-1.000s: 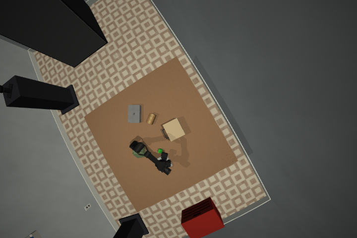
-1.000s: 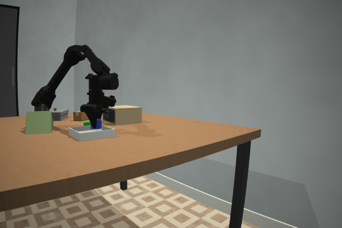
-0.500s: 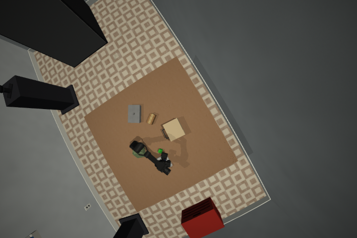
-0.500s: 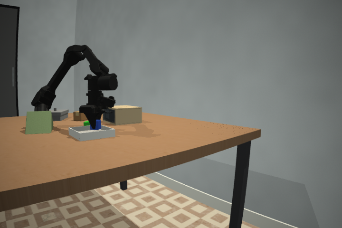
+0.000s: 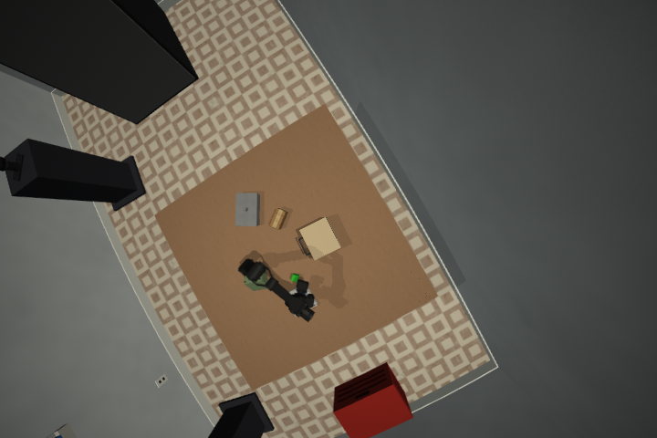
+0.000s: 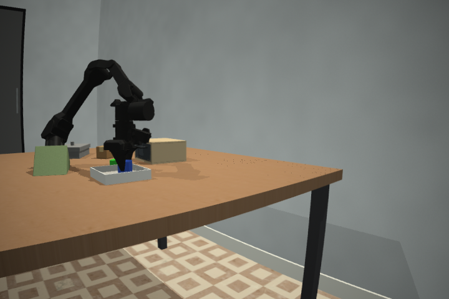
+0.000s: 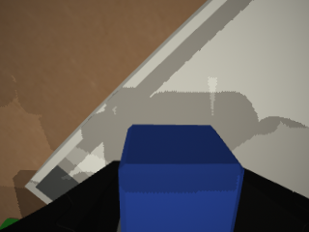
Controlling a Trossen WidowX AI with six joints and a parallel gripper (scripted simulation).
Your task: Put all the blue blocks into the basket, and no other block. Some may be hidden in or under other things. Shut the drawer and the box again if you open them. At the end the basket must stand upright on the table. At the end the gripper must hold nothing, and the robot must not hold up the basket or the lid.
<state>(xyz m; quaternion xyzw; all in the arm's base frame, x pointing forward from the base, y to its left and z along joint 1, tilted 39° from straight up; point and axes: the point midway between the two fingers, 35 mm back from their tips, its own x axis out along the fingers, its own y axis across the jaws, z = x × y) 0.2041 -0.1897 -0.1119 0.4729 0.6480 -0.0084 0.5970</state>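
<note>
A blue block (image 7: 181,189) sits between my gripper's fingers, low inside the shallow white basket (image 7: 245,91). In the side view the block (image 6: 125,166) is down within the basket's walls (image 6: 121,174), with the gripper (image 6: 123,159) pointing straight down over it. The fingers stand slightly wider than the block, so the gripper is open around it. A green block (image 6: 113,161) lies on the table just behind the basket; it also shows from above (image 5: 295,277). The arm hides the basket in the overhead view (image 5: 304,300).
A tan drawer unit (image 6: 161,150) stands behind the basket, its drawer shut. A grey lidded box (image 6: 78,152) and a small brown block (image 6: 103,152) lie further back. The arm's green base (image 6: 50,161) is to the left.
</note>
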